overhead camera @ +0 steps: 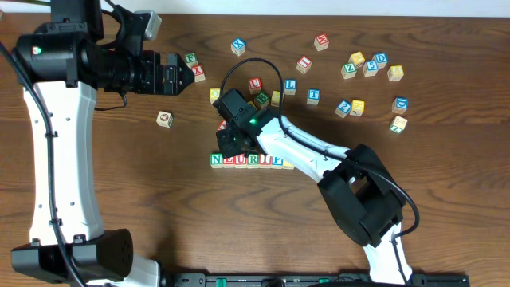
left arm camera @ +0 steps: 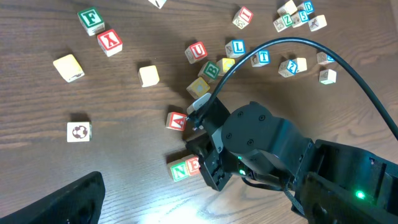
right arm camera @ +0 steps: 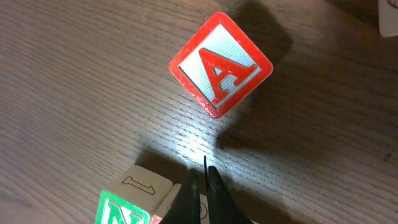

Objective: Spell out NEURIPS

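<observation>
A row of lettered cubes (overhead camera: pixel 247 160) lies at mid-table, reading N, E, U, R, I, P, with a pale cube (overhead camera: pixel 288 164) at its right end. My right gripper (overhead camera: pixel 228 150) hangs shut over the row's left end. In the right wrist view its fingertips (right arm camera: pixel 202 180) are pressed together with nothing between them, just above the cube beside the green N cube (right arm camera: pixel 124 211). The N (left arm camera: pixel 179 169) and the red E (left arm camera: pixel 193 165) show in the left wrist view. My left gripper (overhead camera: pixel 187 74) stands open and empty at the upper left, with its dark fingers (left arm camera: pixel 81 199) far apart.
A red A cube (right arm camera: pixel 221 65) lies tilted just behind the row. Loose cubes are scattered along the back: F (left arm camera: pixel 91 18), red X (left arm camera: pixel 110 42), U (overhead camera: pixel 254 83), L (overhead camera: pixel 291 85), T (overhead camera: pixel 313 96) and a cluster (overhead camera: pixel 365 64) at the right. A picture cube (overhead camera: pixel 164 118) sits at the left.
</observation>
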Tool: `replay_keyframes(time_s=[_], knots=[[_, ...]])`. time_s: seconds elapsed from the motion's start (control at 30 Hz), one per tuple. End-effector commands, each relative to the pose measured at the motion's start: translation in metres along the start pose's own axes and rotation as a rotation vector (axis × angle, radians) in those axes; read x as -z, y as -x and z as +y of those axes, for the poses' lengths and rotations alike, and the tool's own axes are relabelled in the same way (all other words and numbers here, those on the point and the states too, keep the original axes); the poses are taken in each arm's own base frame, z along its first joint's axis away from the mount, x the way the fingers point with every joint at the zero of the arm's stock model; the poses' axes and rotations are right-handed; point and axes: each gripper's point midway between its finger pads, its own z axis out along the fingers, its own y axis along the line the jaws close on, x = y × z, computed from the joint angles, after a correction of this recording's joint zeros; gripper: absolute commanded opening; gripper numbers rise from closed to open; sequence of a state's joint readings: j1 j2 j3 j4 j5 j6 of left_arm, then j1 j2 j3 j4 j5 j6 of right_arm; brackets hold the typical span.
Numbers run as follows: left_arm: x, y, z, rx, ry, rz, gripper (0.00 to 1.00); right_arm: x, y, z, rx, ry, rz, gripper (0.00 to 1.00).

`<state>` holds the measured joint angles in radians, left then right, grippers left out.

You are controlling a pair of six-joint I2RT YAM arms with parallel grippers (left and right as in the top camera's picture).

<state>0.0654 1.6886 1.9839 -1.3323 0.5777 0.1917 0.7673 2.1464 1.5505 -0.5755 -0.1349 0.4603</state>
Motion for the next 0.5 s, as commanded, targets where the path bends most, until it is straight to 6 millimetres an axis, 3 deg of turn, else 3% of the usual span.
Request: replay_keyframes(time_s=[0.0,0.47], knots=[[0.0068,0.0031,-0.0037,-0.022,-0.005,-0.021,0.98,-0.0054,-0.0031,0.0006,-0.006,-0.008,0.011,0.01],[0.0068,0.0031,-0.0037,-0.022,-0.005,-0.021,0.98,-0.0056,-0.0057,0.0016,-0.003,-0.01,0.019,0.01]])
